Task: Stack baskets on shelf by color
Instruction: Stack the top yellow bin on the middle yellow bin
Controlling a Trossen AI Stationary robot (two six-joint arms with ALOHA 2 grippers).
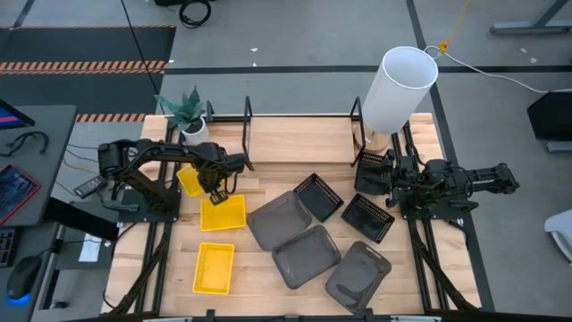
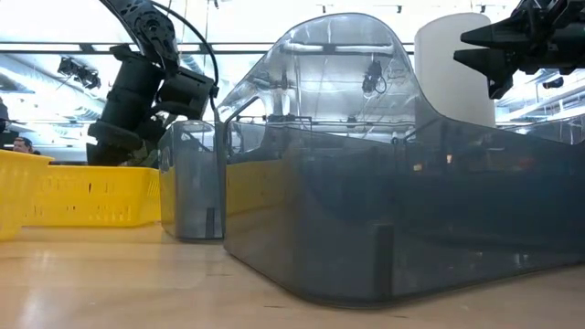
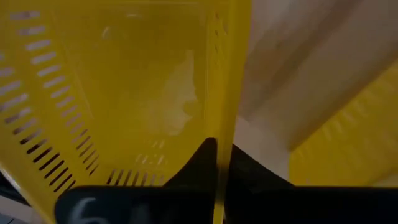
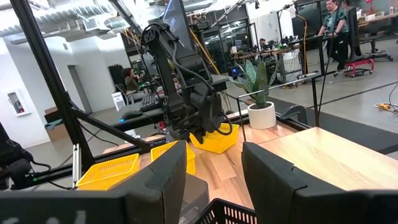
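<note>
Three yellow baskets lie at the table's left: one by the plant [image 1: 189,181], one in the middle [image 1: 222,214], one near the front [image 1: 214,267]. My left gripper [image 1: 216,190] is shut on the one by the plant [image 4: 216,140]. Three grey baskets [image 1: 306,255] and two black mesh baskets [image 1: 318,197] rest flat on the wood at centre right. My right gripper [image 4: 214,180] is open, above the mesh basket [image 4: 224,214] and touching nothing. The black wire shelf [image 1: 248,125] stands at the far edge. My left gripper holds the yellow basket by a side wall's rim [image 3: 221,124], pinched with one finger [image 3: 198,163] inside the basket and the other [image 3: 250,169] outside. It comes from above, pointing down. The basket looks tilted in the right wrist view; whether it is clear of the table I cannot tell.
A tall white cylinder [image 1: 399,88] stands at the far right, and a potted plant [image 1: 190,118] at the far left beside the shelf. In the low view a grey basket [image 2: 402,210] blocks most of the scene. People stand in the room beyond the table.
</note>
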